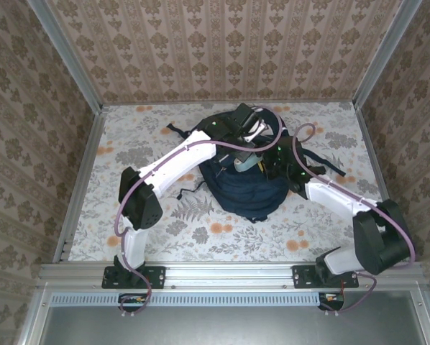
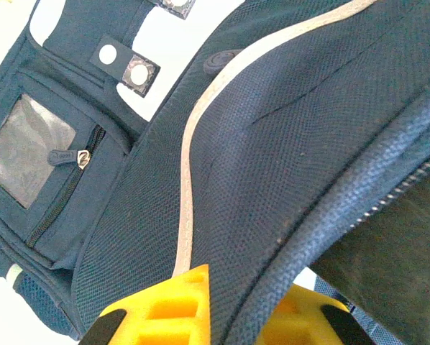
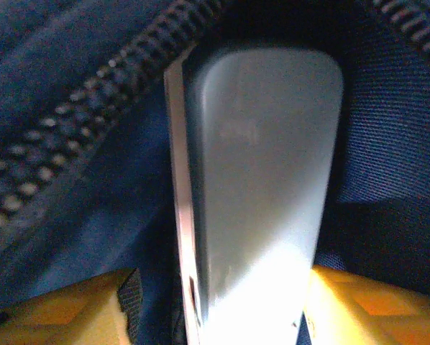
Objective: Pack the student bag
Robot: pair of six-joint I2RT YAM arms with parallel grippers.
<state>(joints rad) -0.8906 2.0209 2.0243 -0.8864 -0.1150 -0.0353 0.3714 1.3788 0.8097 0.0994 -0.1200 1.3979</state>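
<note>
Left gripper (image 2: 233, 316) is clamped on rim of large navy-blue fabric student bag (image 2: 287, 144); right gripper (image 3: 215, 309) is seen parted around flat grey case (image 3: 265, 180).

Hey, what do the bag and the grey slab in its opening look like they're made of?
The bag: woven synthetic fabric, probably nylon or polyester, matte navy; a coarse weave shows. The grey slab: smooth and hard, plastic or metal, I cannot tell which; satin sheen with glare on its face and no weave.
</note>
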